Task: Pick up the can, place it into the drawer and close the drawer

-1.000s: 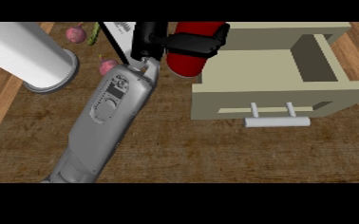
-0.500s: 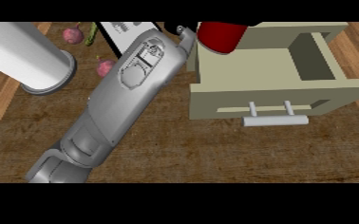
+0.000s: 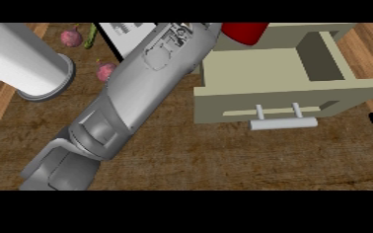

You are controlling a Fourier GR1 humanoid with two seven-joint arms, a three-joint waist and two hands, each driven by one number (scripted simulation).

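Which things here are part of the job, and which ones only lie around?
Job: red can; open drawer, with its handle.

Lying about: white cylinder; two reddish vegetables; green stalk; white board.

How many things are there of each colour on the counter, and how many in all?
Red: 1, the red can at the top edge.
Pinkish-purple: 2, one round vegetable and another.
Green: 1, a thin green stalk.
Cream: 1, the open cream drawer.
White: 2, a tall white cylinder and a white board.
Total: 7.
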